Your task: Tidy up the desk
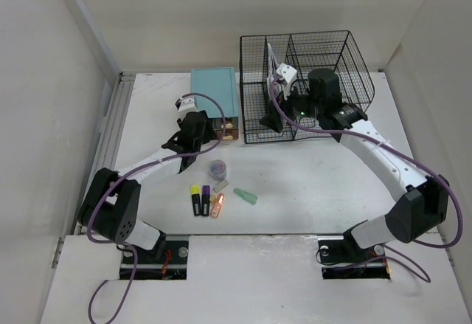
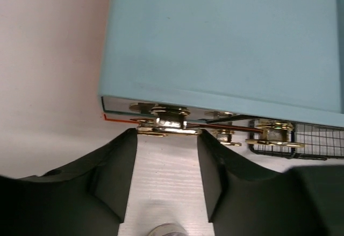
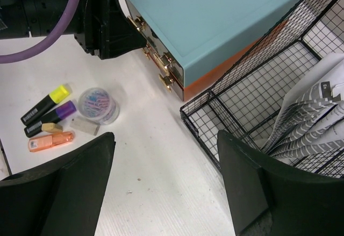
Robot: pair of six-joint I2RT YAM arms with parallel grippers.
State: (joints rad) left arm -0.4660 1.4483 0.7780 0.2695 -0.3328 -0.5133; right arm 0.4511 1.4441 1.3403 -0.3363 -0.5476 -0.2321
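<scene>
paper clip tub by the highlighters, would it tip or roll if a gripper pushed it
The paper clip tub stands on its flat base and looks low and wide, so a push would likely slide it on the desk rather than tip it. Its round, clear wall looks smooth, so a pinch may slip off.

Three highlighters, one tub of paper clips, one eraser, one small green piece, one teal drawer box, one black wire rack, two robot arms, one white desk
</scene>
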